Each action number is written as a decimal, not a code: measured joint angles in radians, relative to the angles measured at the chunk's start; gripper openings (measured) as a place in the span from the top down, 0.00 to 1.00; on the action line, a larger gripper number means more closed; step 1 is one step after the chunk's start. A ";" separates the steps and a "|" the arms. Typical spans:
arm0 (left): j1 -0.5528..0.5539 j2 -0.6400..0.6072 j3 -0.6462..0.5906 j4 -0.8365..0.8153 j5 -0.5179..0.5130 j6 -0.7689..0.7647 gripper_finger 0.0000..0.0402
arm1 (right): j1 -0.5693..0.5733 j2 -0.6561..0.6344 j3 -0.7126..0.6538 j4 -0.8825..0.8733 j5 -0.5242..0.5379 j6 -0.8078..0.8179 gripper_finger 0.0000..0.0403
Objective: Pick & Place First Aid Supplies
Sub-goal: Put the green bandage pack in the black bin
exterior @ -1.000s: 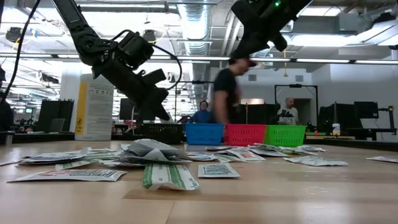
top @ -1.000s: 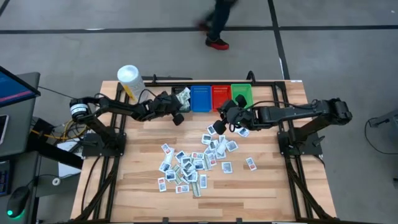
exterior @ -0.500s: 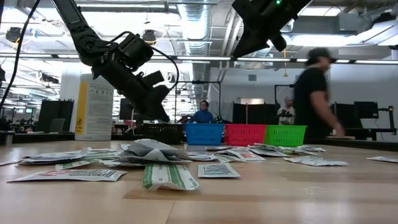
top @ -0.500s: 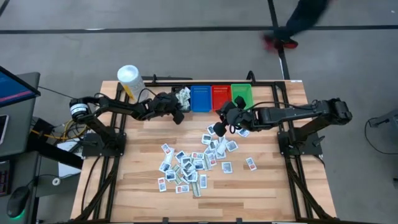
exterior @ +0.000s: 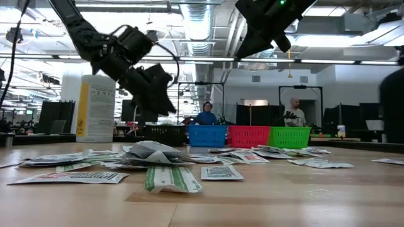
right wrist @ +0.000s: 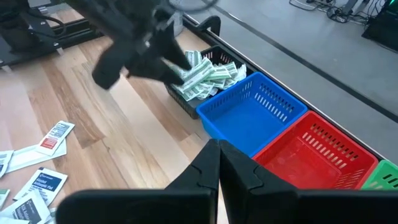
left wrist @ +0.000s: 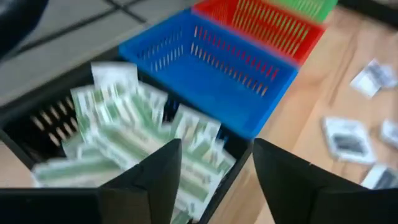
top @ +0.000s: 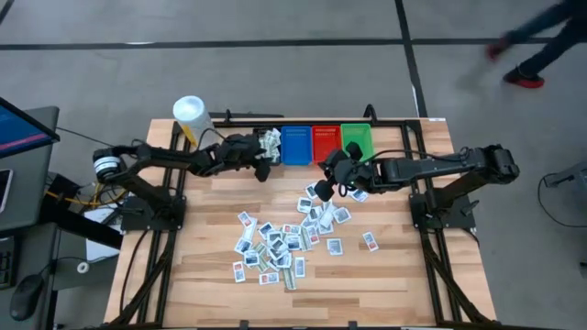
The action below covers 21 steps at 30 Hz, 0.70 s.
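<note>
The left hand [top: 260, 166], fingers apart and empty, hung over the black bin [left wrist: 37, 118] heaped with green-marked packets [left wrist: 118, 140]. The blue bin [top: 295, 145] stood beside it. The right hand [top: 323, 186], fingers together, hovered over packets scattered on the tabletop [top: 394, 266].

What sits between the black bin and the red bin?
The blue bin, empty, sits between the packet-filled black bin and the red bin, clearest in the right wrist view.

Robotics lab, open hall, exposed ceiling ducts [exterior: 196, 19], monitor rows [exterior: 372, 112]
</note>
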 joint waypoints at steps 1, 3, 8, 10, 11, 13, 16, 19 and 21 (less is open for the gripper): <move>0.000 -0.023 0.000 0.000 0.000 0.001 0.49 | 0.003 0.000 0.000 0.000 0.000 0.000 1.00; 0.000 -0.074 0.000 0.000 0.000 0.016 0.47 | 0.009 0.000 0.000 0.003 0.000 0.002 1.00; 0.000 -0.200 0.000 0.019 0.000 0.051 0.46 | 0.027 0.000 0.000 0.006 0.000 0.002 1.00; 0.000 -0.240 0.000 0.027 0.000 0.066 0.47 | 0.030 0.000 0.000 0.006 0.000 0.002 1.00; 0.000 -0.253 0.000 0.035 -0.001 0.095 0.47 | 0.030 0.000 0.000 0.008 0.000 0.002 1.00; 0.000 -0.263 0.000 0.046 -0.029 0.194 0.48 | 0.029 0.000 0.000 0.009 0.000 0.002 1.00; 0.000 -0.248 0.000 0.076 -0.174 0.362 0.49 | 0.029 0.000 0.000 0.010 0.000 0.002 1.00; 0.017 -0.200 0.000 0.107 -0.287 0.502 0.50 | 0.022 0.000 0.000 0.013 0.001 -0.001 1.00; 0.028 -0.156 0.000 0.132 -0.325 0.569 0.51 | 0.019 0.000 0.000 0.013 0.001 -0.006 1.00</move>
